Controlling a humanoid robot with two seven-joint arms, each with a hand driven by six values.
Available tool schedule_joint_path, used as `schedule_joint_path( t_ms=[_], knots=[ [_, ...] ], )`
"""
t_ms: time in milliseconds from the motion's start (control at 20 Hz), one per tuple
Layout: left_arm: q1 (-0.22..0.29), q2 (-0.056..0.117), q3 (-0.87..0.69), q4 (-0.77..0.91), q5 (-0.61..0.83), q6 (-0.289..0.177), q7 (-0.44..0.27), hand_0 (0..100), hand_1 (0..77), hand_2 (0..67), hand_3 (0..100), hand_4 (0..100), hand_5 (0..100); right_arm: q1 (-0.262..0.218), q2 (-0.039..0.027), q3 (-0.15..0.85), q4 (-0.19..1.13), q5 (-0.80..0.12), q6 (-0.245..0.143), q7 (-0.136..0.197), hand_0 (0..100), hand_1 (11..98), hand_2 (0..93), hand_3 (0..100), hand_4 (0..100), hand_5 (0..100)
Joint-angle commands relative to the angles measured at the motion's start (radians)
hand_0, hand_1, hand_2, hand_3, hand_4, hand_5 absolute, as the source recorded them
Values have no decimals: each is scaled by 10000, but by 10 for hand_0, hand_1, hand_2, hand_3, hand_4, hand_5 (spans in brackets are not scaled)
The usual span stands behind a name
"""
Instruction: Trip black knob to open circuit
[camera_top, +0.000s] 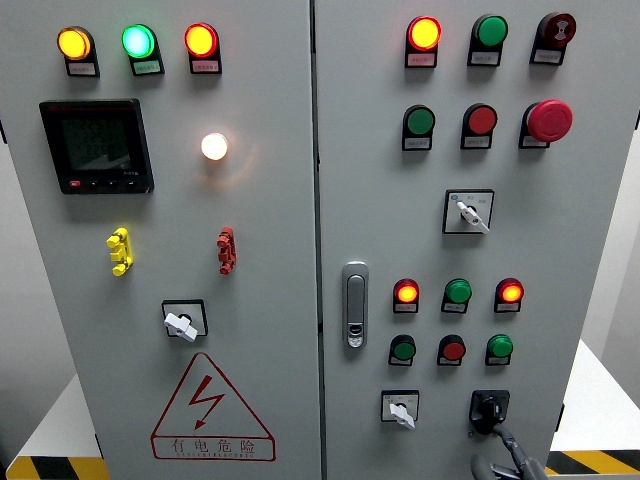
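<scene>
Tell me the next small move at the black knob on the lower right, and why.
Probably close the right hand's fingers fully around the black knob and begin twisting it. They reach up from the bottom edge and appear to touch the knob's lower side, but a firm grip isn't clear, and nothing shows it tripped yet.

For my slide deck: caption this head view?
Robot's right hand reaches up to the black knob at the grey control panel's lower right.
</scene>
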Motion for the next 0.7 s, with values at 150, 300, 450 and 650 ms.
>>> schedule_joint_path(
  t_ms=[150,300,450,650],
  knots=[
    [5,1,-6,-12,0,0,0,0,34,127,213,66,16,-29,0,-16,9,-1,1,0,756,472,71,917,917,1000],
    [5,1,9,3,0,0,0,0,34,127,213,66,16,-14,0,-108,9,-1,1,0,757,471,72,918,919,1000],
    [5,1,9,3,0,0,0,0,36,127,213,66,16,-14,0,-123,9,-1,-14,0,757,471,72,919,922,1000],
    [5,1,9,3,0,0,0,0,35,127,213,66,16,-14,0,-123,9,305,-14,0,757,471,72,922,926,1000]
  ],
)
